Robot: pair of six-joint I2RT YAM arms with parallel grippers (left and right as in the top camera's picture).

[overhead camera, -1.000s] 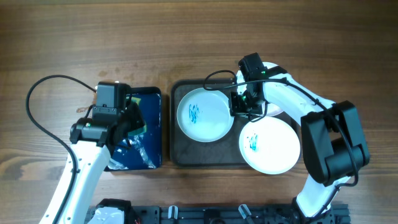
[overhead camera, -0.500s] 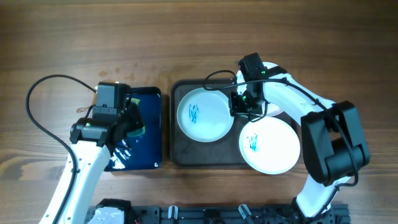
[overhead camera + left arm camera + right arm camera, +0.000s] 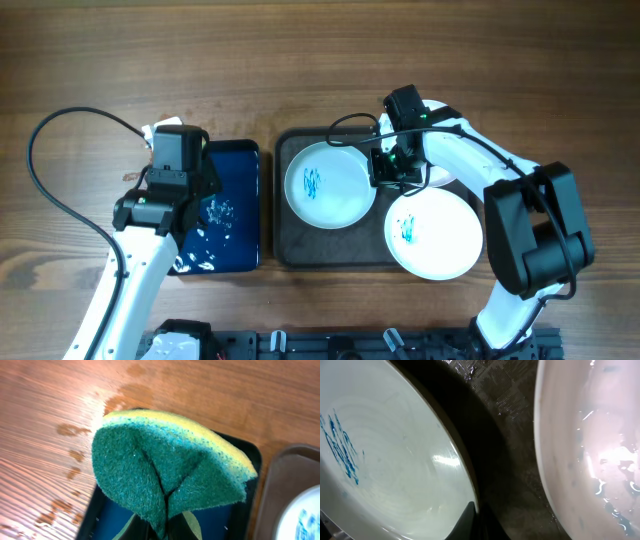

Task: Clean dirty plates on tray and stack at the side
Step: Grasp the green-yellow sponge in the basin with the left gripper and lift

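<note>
The left hand (image 3: 159, 530) has just risen slightly above the blue basin (image 3: 235, 240), which sits on the worktop (image 3: 320, 60) left of centre. A second ago the sponge (image 3: 165, 465) was already above the water. Now it is still clear of it, and the surface below is broken into bright ripples. The left wrist view shows the sponge pinched at its lower edge between the fingers and folded, green scouring face forward with the yellow backing along the top. It hangs over the basin's corner nearest the worktop's far edge and left side. Dark wet spots mark the wood beyond that corner.

The right hand (image 3: 388, 168) has not moved in that time. It sits at the right-hand rim of the left plate (image 3: 330, 183). Its own camera shows a dark fingertip against that rim, but I cannot tell whether it is gripping the plate.

All three plates are on the tray (image 3: 285, 250) in the middle of the worktop. The left plate and the front-right plate (image 3: 433, 232) both carry teal scribbles. The third plate (image 3: 590, 435), mostly under the right arm, glistens with water.

To my eye the sponge is now loaded and ready to travel right to the marked left plate. No plate has been stacked at the side yet, so most of the job remains. The sponge may drip across the wood on the way.
</note>
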